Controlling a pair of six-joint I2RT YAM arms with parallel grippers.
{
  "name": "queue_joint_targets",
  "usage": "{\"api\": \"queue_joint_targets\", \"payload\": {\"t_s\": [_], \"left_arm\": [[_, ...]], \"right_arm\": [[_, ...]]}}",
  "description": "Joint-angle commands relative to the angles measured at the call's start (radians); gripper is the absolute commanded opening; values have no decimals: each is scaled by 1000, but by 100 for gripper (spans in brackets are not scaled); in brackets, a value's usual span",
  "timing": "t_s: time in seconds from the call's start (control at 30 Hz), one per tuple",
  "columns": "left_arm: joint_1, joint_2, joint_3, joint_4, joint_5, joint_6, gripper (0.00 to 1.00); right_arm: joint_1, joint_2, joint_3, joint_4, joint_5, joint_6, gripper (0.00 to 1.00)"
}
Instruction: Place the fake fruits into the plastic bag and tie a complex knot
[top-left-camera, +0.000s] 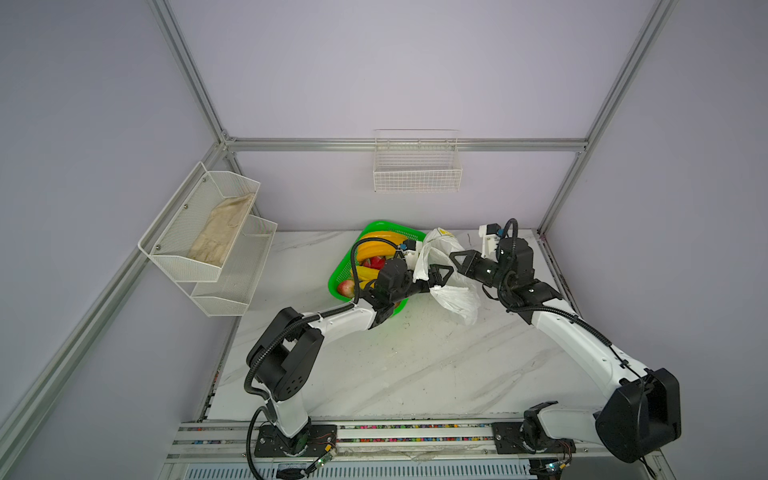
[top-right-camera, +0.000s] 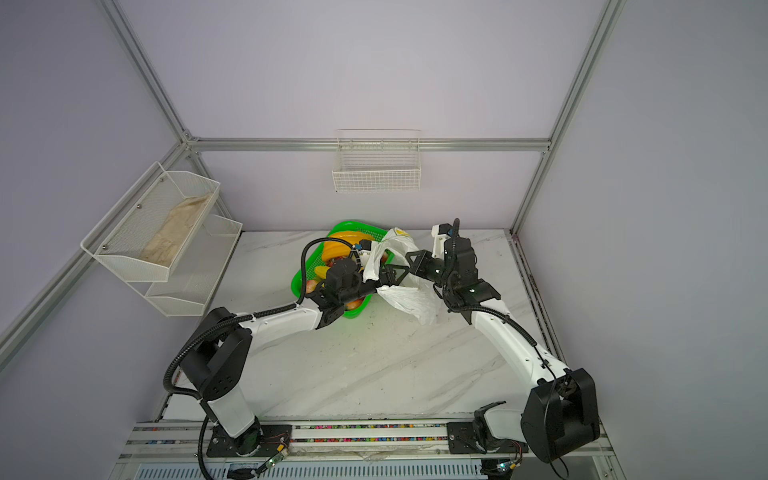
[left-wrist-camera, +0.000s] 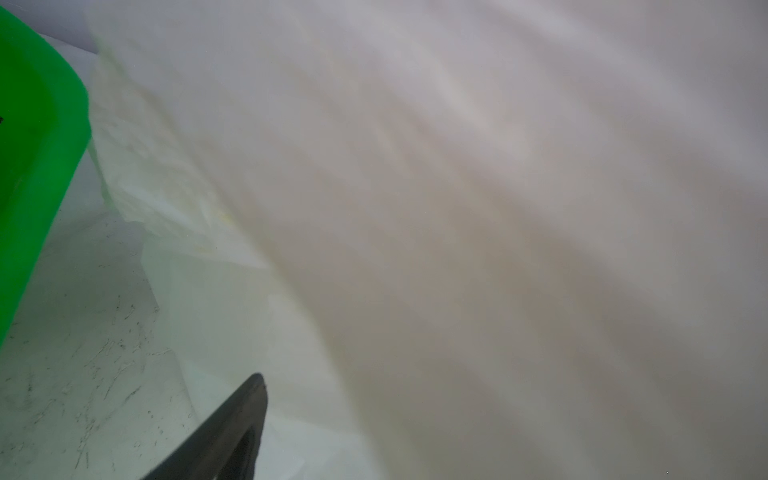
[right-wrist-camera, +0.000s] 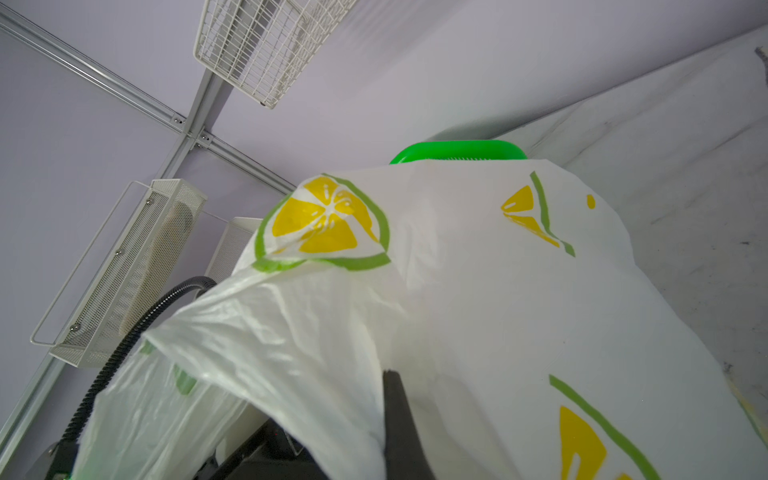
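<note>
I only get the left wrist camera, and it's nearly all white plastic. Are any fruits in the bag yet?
Observer: None that shows. In both top views the fake fruits lie in the green basket.
Operator: So what is holding the bag up?
Observer: The right gripper, shut on the plastic bag just beside the basket.
</note>
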Motion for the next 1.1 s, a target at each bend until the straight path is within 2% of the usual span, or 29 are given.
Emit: {"api": "queue_joint_targets", "payload": {"t_s": [0.0, 0.1, 0.47, 0.67, 0.8, 0.97, 1.07], "left_arm": [[10, 8, 111, 9, 20, 2, 78], [14, 12, 117, 2, 36, -10, 77], [26, -88, 34, 57, 28, -62, 82], [30, -75, 73, 33, 3, -56, 85], [25, -21, 173, -94, -43, -39, 84], [21, 43, 232, -134, -86, -20, 81], [21, 77, 248, -119, -76, -27, 70]], "right_arm": [[-1, -18, 27, -52, 8, -37, 0], [-1, -17, 50, -93, 25, -43, 0], [-2, 41, 196, -341, 97, -222, 0], [1, 38, 171, -315, 47, -230, 0], [1, 35, 157, -298, 16, -222, 0], [0, 27, 154, -300, 9, -220, 0], [-2, 26, 178, -348, 52, -254, 0]]}}
